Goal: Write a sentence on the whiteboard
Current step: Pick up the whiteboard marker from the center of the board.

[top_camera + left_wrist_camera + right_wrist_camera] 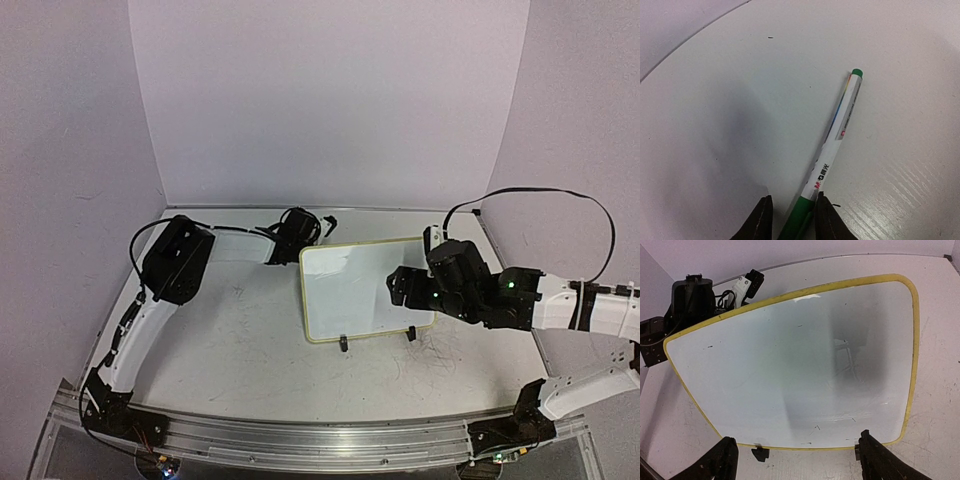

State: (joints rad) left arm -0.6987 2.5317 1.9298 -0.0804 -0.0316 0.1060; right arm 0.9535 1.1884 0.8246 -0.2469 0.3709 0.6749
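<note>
The whiteboard (360,290) lies in the middle of the table, white with a thin yellow frame and two black clip feet (343,343) on its near edge. It fills the right wrist view (795,365), blank but for faint marks. My right gripper (400,285) hovers over its right side, wide open and empty (795,462). My left gripper (297,228) is at the back of the table, just beyond the board's far left corner. It is closing (792,220), straddling the green cap of a white marker (837,132) that lies on the table.
Purple walls close in the back and both sides. A metal rail (300,435) runs along the near edge. Black cables (320,222) (560,195) loop by the left gripper and behind the right arm. The left arm shows in the right wrist view (690,297).
</note>
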